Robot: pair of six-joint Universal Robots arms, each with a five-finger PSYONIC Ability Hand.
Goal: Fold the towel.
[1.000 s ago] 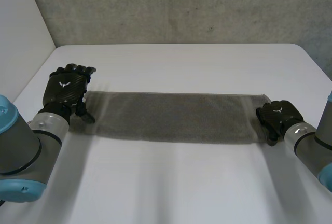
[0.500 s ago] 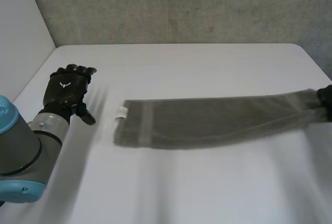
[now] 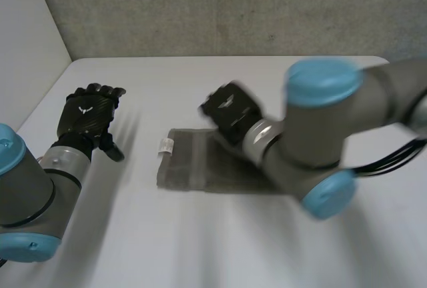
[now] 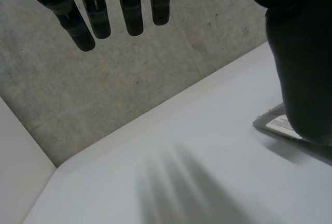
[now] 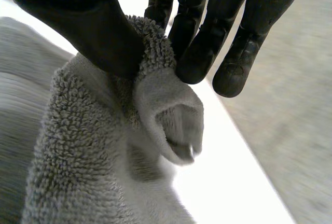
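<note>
The grey towel (image 3: 193, 165) is being folded over itself on the white table (image 3: 200, 88), its left end with a white label (image 3: 165, 145) showing in the head view. My right hand (image 3: 230, 111) hangs above the towel's middle, with its arm reaching across from the right. In the right wrist view the right hand (image 5: 98, 32) pinches the end of the towel (image 5: 104, 146) between thumb and fingers. My left hand (image 3: 87, 116) rests at the table's left, apart from the towel, with straight fingers (image 4: 129, 11) holding nothing. The label (image 4: 277, 123) lies beside its thumb.
A concrete wall (image 3: 220, 8) runs along the table's far edge. A white panel (image 3: 27, 41) stands at the left. The right arm's wrist (image 3: 320, 128) hangs over the towel's right part and hides it.
The right hand closed on the towel's right end, pulled the towel to the right, then carried that end leftward over the towel. The left hand stayed put.
</note>
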